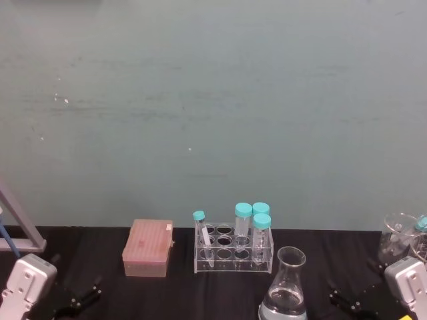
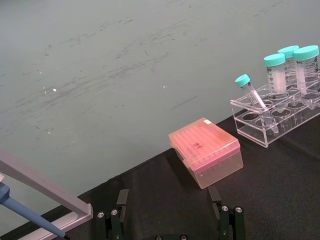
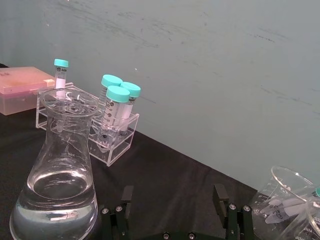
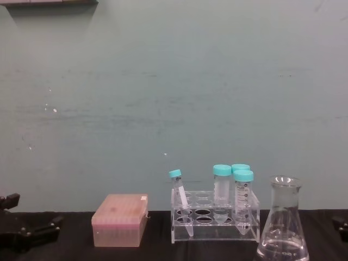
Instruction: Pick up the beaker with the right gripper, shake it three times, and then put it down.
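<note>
The beaker [image 1: 285, 287] stands untouched and holds some clear liquid, so the pick-up has not begun. The right gripper [image 3: 173, 190] sits near the beaker's right with its jaws spread and empty. It must next close around the neck. The tube rack [image 1: 233, 250] crowds in just behind the beaker, with a glass cup [image 1: 399, 237] farther right. The left gripper [image 2: 168, 192] is parked well to the left, its jaws spread.

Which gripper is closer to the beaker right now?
Right. The right gripper sits open just right of the beaker, not touching it. The left gripper sits far to its left, beyond the pink box.
</note>
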